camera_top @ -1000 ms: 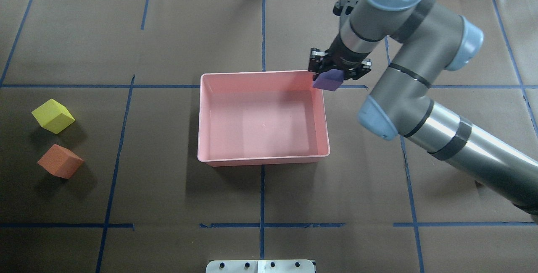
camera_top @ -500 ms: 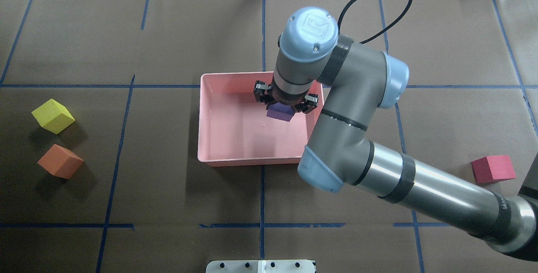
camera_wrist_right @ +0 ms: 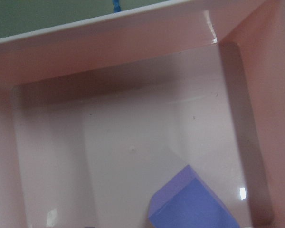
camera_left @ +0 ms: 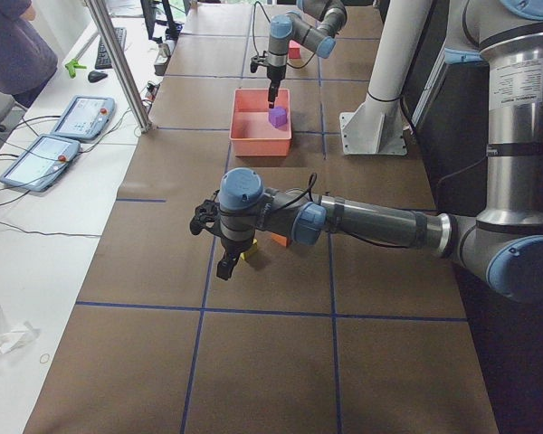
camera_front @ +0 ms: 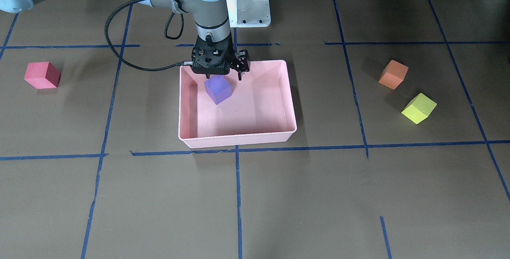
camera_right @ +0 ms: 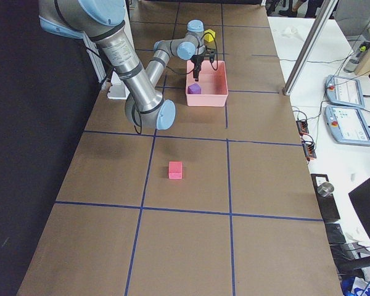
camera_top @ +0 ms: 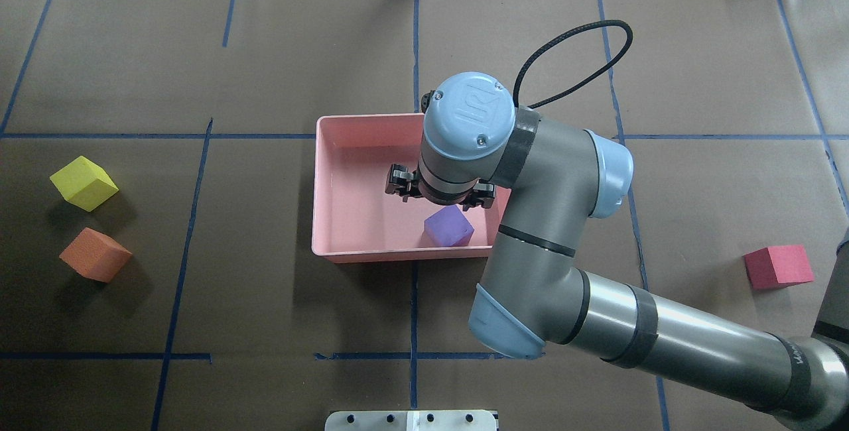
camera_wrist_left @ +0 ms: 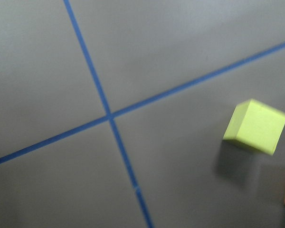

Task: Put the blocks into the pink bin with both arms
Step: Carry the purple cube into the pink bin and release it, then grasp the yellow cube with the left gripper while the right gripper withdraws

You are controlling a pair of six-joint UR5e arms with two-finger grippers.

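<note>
Over the pink bin (camera_top: 320, 185): the right tool (camera_top: 439, 193) hangs pointing down within the rim's outline, its fingers spread wide with nothing between them.
Inside the bin: the purple block (camera_top: 449, 227) sits below the right tool, apart from both fingers and close to the wall on the robot's side. It is turned at an angle to the walls. Whether it lies flat on the floor cannot be told.
Room in the bin: bare pink floor shows from the purple block to the far wall and to the wall on the robot's left.
Rim crossing: the right arm (camera_top: 663, 331) comes in over the bin's corner on the robot's near right, and its wrist hides part of the rim there in the overhead view.
On the robot's left: the yellow-green block (camera_top: 83, 183) and the orange block (camera_top: 95, 254) stand near each other but apart, the orange one nearer the robot. Both are well apart from the bin.
Above that pair: the left tool (camera_left: 223, 265) hangs well above the surface (camera_top: 265, 53) near both blocks. It shows only in the side view, so I cannot tell whether it is spread or pressed together.
On the robot's right: the red-pink block (camera_top: 778, 266) stands alone, well apart from the bin, with brown surface showing on all sides of it.
Markings: blue tape lines (camera_top: 193, 219) cross the surface, one running between the left pair and the bin.
</note>
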